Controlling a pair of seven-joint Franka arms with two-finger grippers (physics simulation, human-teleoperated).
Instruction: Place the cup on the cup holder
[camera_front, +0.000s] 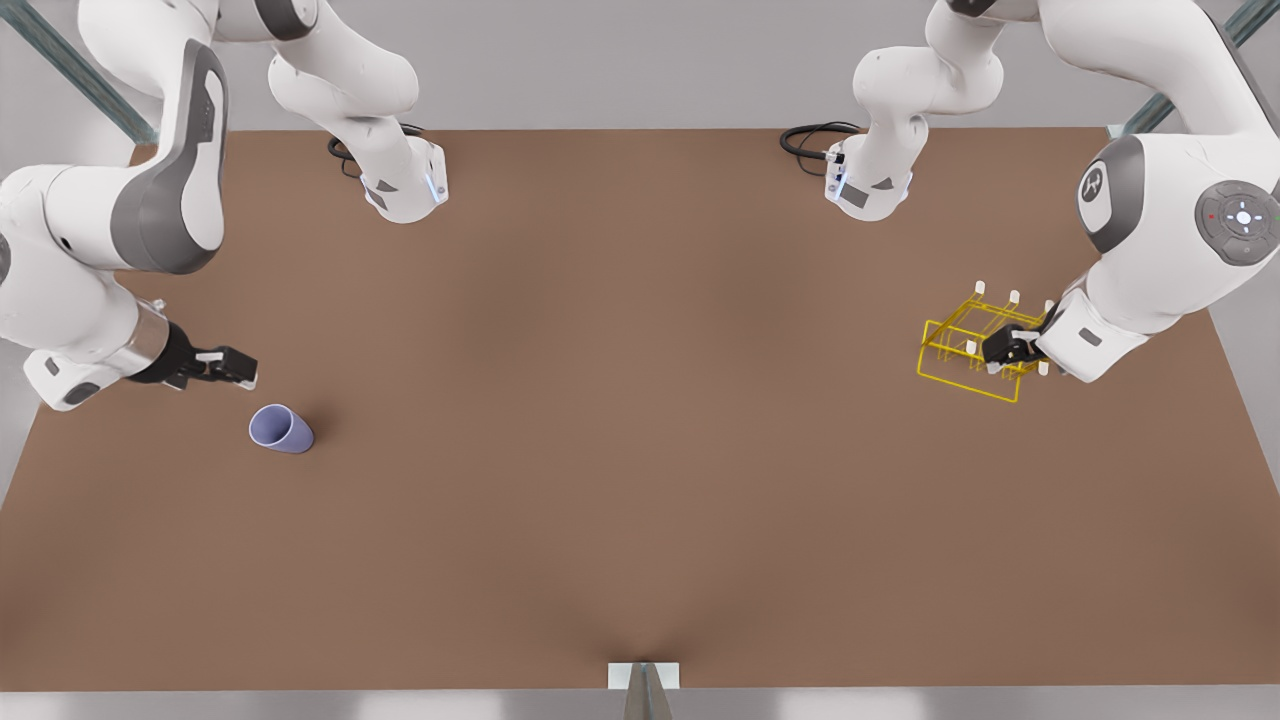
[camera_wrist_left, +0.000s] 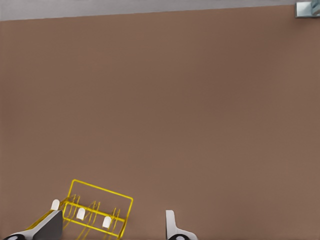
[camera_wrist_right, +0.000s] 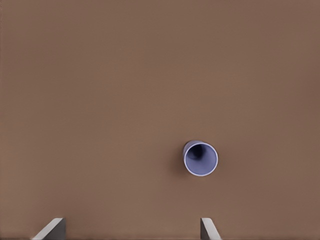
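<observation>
The lavender-blue cup (camera_front: 281, 429) stands mouth up on the brown table at the front view's left; its open mouth also faces the right wrist camera (camera_wrist_right: 201, 158). My right gripper (camera_front: 235, 368) hovers just behind and to the left of it, open (camera_wrist_right: 131, 231), with nothing between its fingers and apart from the cup. The yellow wire cup holder (camera_front: 975, 350) with white-tipped pegs sits at the front view's right. My left gripper (camera_front: 1010, 350) is over its right part, open (camera_wrist_left: 110, 230), with the holder (camera_wrist_left: 95, 210) showing between the fingers (camera_wrist_left: 47, 227).
Both arm bases (camera_front: 405, 185) (camera_front: 868, 185) stand at the table's back edge with black cables (camera_front: 815, 138) beside them. A small metal bracket (camera_front: 644, 680) sits at the middle of the front edge. Bare brown tabletop (camera_front: 640, 420) stretches between cup and holder.
</observation>
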